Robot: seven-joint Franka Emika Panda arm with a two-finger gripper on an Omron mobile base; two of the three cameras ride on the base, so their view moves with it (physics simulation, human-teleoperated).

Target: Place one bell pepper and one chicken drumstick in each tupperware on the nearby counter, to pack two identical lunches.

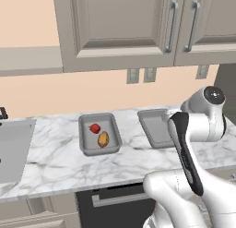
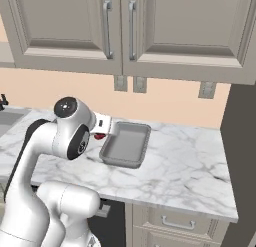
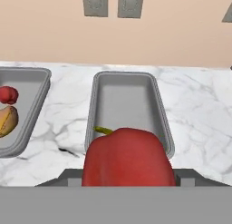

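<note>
Claw (image 3: 129, 182) is pinching a red pepper (image 3: 128, 157) at lower centre, facing the bare tray (image 3: 127, 100) at centre.

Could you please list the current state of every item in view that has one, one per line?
Left tupperware: holds one bell pepper and a golden chicken drumstick.
Right tupperware: empty.
Second bell pepper: held in the gripper, off the counter, in front of the empty tupperware.
Gripper: closed on that pepper; its fingers are visible on either side of it.
Upper cabinet doors: shut.
</note>
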